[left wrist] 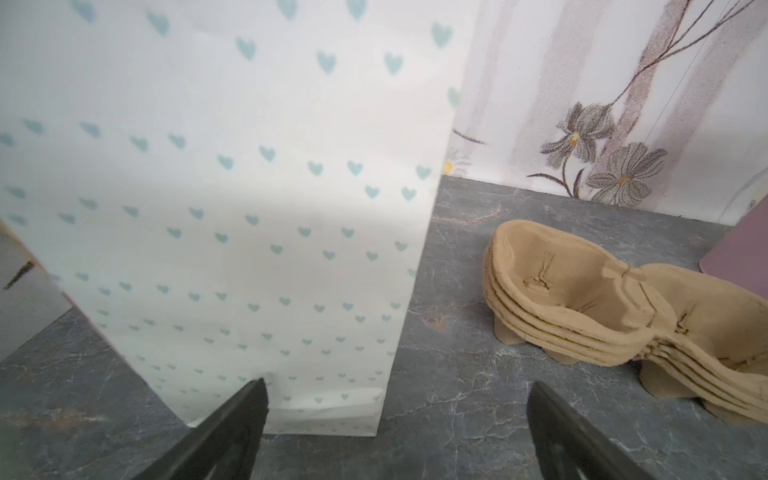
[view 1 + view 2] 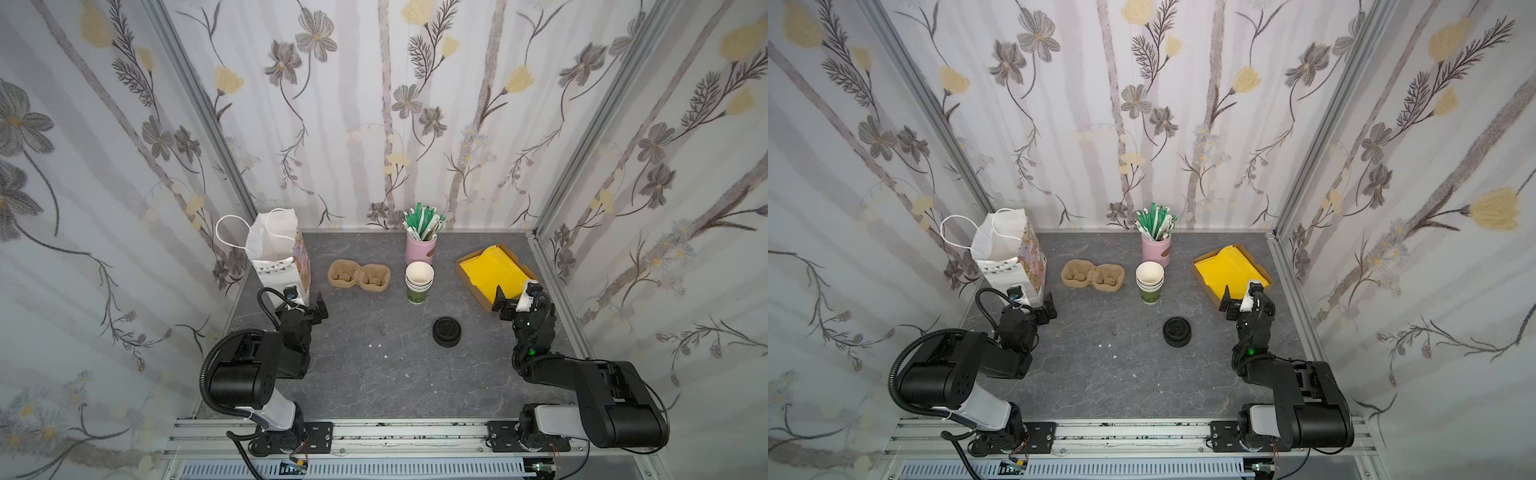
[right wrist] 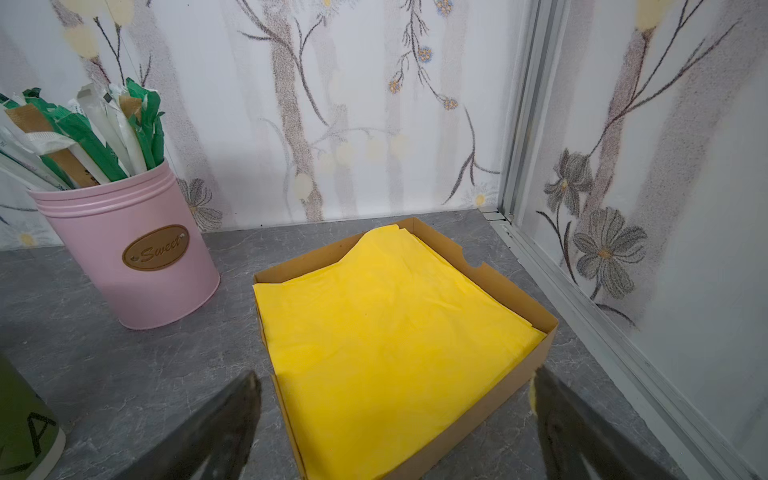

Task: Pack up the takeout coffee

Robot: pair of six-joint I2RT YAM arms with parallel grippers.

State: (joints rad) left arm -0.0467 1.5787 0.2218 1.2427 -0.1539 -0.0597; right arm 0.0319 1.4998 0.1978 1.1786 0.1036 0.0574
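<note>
**A:** Where do we put the coffee?

**B:** The nearest thing we find is a black domed lid (image 2: 446,331), low and round, on the grey table (image 2: 374,374). It sits in front of the stack of paper cups (image 2: 419,277) and well apart from both arms. All we see of it is black, and no cup sits under it.

**A:** And the cups themselves?

**B:** They are nested and lidless. The top one is cream-white inside, and the lowest shows a green wall.

**A:** Can we read anything?

**B:** The pink tin (image 3: 124,257) carries an oval plate that says "Sweet". Green, white and brown sachets (image 3: 83,137) stand in it. In the right wrist view we make out a black "A" on the green cup (image 3: 20,415), with the rest cut off. The lid's top has a raised mark too small for us to read.

**A:** How are the grippers?

**B:** The left gripper (image 1: 397,395) is spread wide and holds nothing. It is low, just before the foot of the white handled bag (image 2: 274,245), which is dotted with pale blue hearts. The pulp cup carriers (image 2: 359,275) lie beside the bag. The right gripper (image 3: 395,382) is also spread wide and empty, at the near edge of the cardboard box (image 3: 324,253) of yellow paper (image 3: 386,340).
</note>
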